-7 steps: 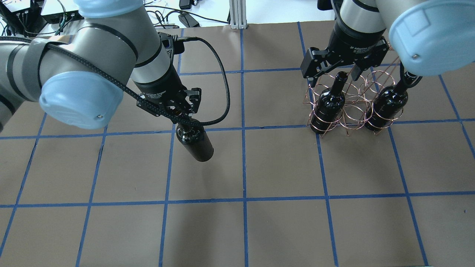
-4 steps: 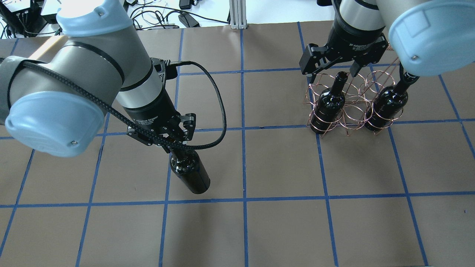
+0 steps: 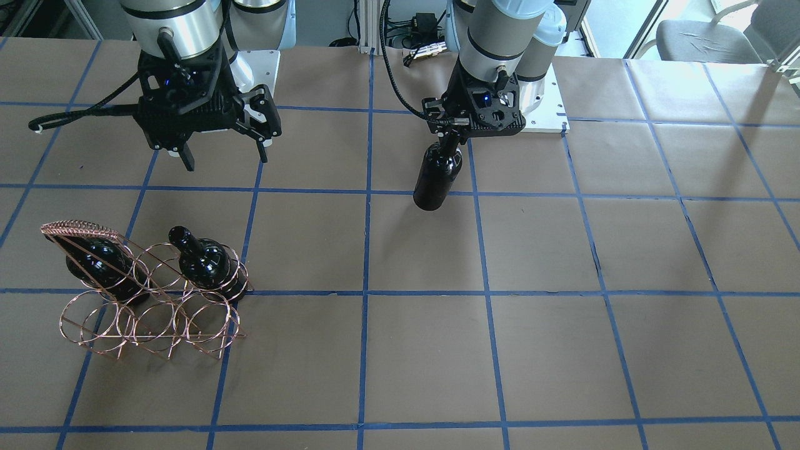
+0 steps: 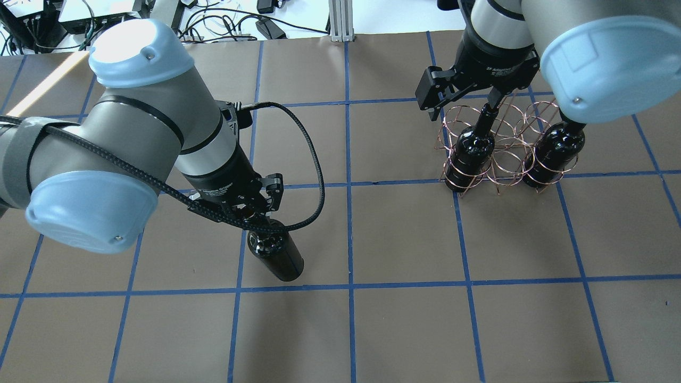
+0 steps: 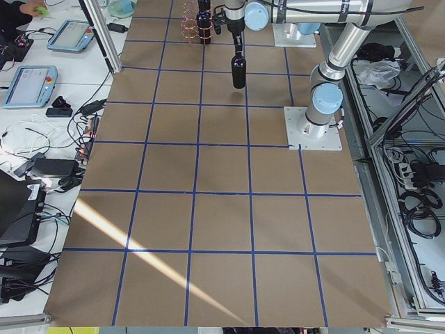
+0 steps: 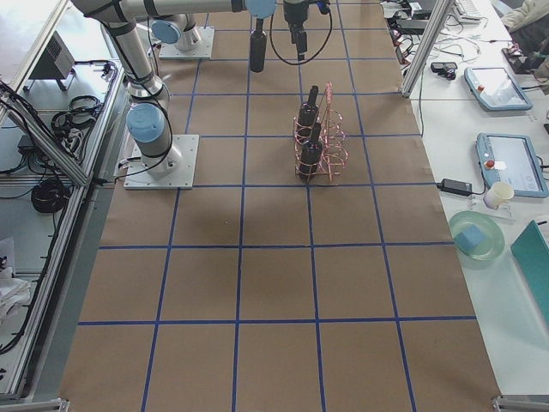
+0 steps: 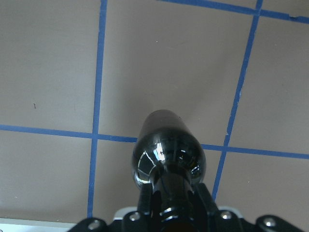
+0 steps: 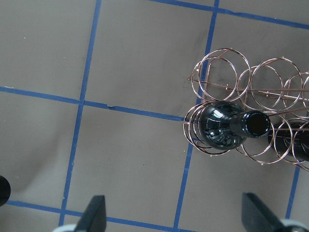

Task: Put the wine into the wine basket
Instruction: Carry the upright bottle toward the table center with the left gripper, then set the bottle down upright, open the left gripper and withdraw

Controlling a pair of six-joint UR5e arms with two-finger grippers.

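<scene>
Since the left gripper [image 3: 451, 132] is pinched shut on the neck of the wine bottle [image 3: 437, 176], which hangs mid-table well apart from the wine basket [image 3: 78, 227], the front view says it's carry time. There the right gripper [image 3: 225, 157] is spread wide, holding nothing. Overhead, that open gripper hovers just to the side of the two seated bottles [image 4: 473, 151], so it probably ought to back off. Best keep the bottle upright and drop it base-first into a free ring. The right wrist cam shows the empty rings [image 8: 219, 72] cleanly, which the side views don't.
</scene>
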